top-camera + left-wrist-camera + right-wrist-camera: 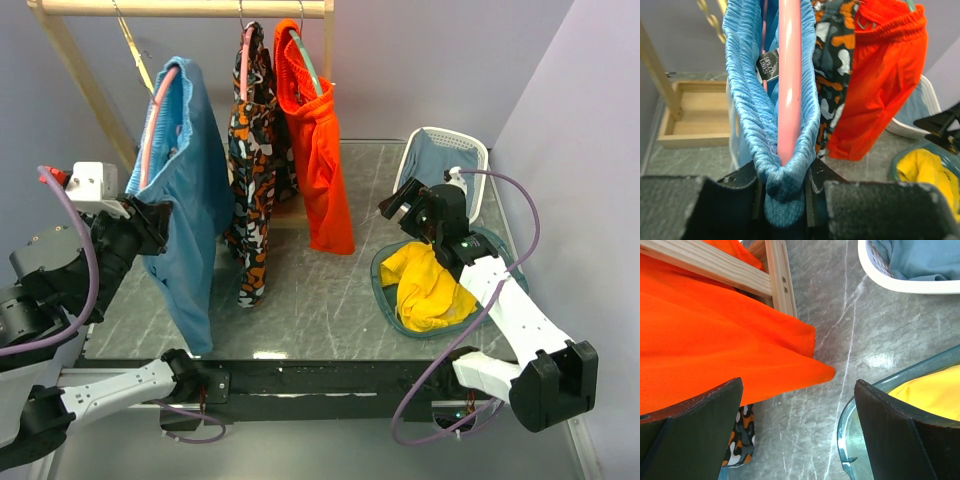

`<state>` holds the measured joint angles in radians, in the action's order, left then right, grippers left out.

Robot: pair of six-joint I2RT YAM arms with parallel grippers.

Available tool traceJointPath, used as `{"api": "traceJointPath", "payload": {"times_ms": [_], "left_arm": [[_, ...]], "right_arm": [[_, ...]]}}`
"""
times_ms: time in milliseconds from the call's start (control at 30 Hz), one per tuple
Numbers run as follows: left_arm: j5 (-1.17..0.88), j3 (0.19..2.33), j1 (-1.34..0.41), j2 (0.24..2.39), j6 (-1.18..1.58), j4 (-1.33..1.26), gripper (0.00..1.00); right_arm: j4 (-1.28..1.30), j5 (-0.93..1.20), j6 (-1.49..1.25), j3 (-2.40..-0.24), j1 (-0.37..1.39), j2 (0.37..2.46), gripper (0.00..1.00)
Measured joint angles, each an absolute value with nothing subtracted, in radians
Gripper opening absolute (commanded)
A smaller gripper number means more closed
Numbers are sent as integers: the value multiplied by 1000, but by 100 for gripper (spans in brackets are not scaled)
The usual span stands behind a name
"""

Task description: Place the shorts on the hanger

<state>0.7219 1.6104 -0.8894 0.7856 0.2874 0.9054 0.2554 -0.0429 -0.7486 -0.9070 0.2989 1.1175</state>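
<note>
The sky-blue shorts (pixel 195 200) hang over the pink hanger (pixel 155 115), which is off the wooden rail at the left. In the left wrist view the waistband (pixel 747 100) wraps both sides of the pink hanger arm (pixel 790 75). My left gripper (pixel 784 192) is shut on the shorts' waistband at the hanger's lower end; in the top view it is at the left (pixel 150 222). My right gripper (pixel 400 205) is open and empty above the table, between the orange shorts and the teal basket; the right wrist view (pixel 797 430) shows bare table between its fingers.
Camouflage-pattern shorts (pixel 255 150) and orange mesh shorts (pixel 320 160) hang on the same wooden rail (pixel 180 8). A teal basket (pixel 385 290) holds yellow cloth (pixel 425 285). A white basket (pixel 470 150) with grey-blue cloth stands at the back right. The rack's wooden foot (pixel 777 275) lies near the orange shorts.
</note>
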Motion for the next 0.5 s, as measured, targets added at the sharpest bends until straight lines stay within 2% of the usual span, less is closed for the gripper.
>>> {"api": "traceJointPath", "payload": {"times_ms": [500], "left_arm": [[540, 1661, -842, 773, 352, 972, 1]], "right_arm": [[265, -52, -735, -907, 299, 1117, 100]]}}
